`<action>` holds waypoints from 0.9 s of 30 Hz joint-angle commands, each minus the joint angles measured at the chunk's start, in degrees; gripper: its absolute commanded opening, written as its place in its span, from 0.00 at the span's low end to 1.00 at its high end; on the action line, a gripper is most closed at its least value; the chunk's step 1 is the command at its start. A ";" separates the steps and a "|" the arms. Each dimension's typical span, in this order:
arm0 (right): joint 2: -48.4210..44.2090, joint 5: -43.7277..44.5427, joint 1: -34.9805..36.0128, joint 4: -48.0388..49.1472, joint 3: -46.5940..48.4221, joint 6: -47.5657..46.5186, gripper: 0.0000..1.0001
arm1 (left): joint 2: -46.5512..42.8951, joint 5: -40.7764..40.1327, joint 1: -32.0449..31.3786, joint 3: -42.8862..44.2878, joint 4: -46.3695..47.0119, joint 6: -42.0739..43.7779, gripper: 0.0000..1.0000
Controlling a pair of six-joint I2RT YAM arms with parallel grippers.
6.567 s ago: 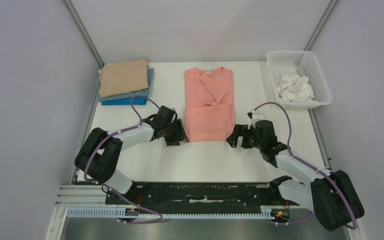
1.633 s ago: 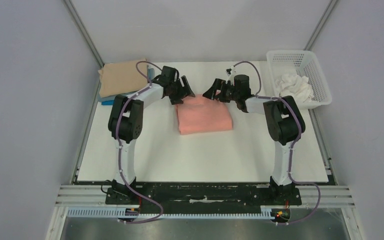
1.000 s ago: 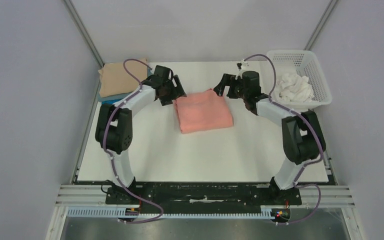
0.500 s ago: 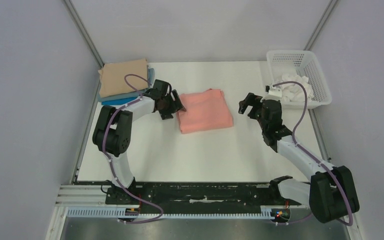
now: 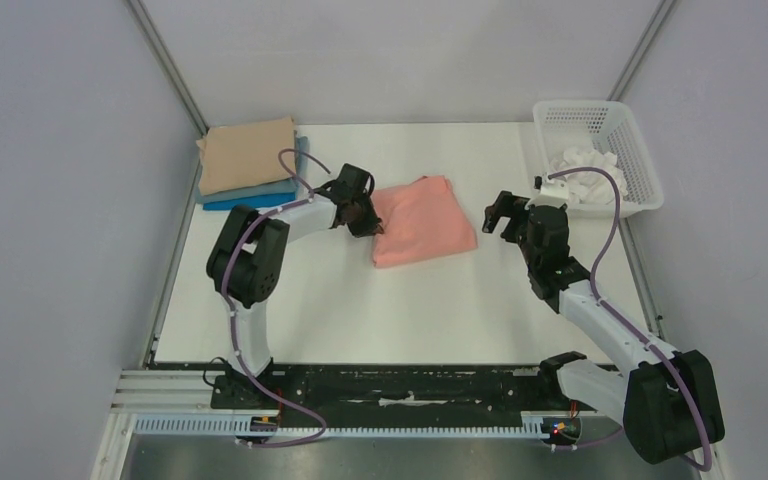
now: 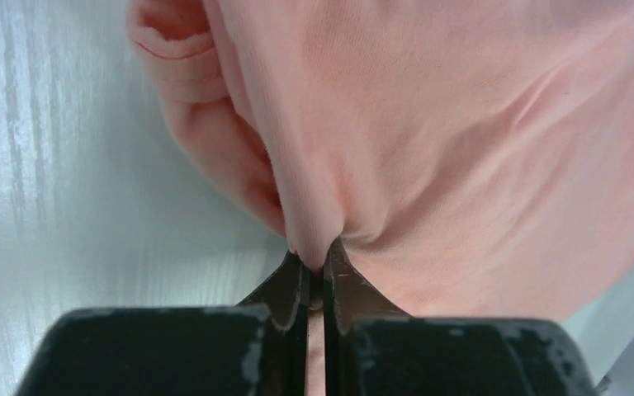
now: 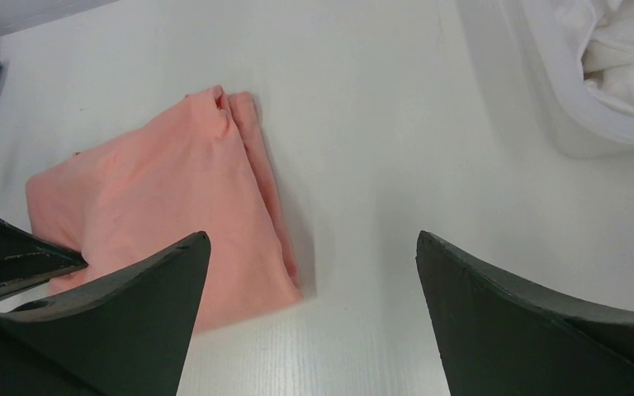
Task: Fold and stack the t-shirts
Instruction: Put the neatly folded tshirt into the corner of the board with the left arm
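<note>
Fingers (image 6: 287,289) of left gripper (image 6: 314,268) pinch salmon-pink t-shirt (image 6: 462,124) edge.

- Far-left corner of the tabletop (image 5: 410,300): only edges of the grey-blue shirt (image 5: 252,190) and bright blue shirt (image 5: 248,204) show beneath the tan shirt (image 5: 248,152).
- The right wrist view crops the basket (image 7: 545,99) at its top-right corner.
</note>
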 commanded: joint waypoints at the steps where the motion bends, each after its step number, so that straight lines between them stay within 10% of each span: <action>1: -0.58 2.54 -0.04 0.16 -0.31 -2.02 0.98 | 5.20 -11.55 -0.77 5.34 -11.39 2.86 0.02; 17: -0.92 7.99 -0.02 -2.26 0.12 -4.97 0.98 | 10.19 -46.96 0.91 30.50 -14.53 49.37 0.02; 27: 0.04 10.35 -0.02 -2.96 0.96 -5.68 0.98 | 9.22 -48.00 6.28 36.36 -6.79 62.89 0.02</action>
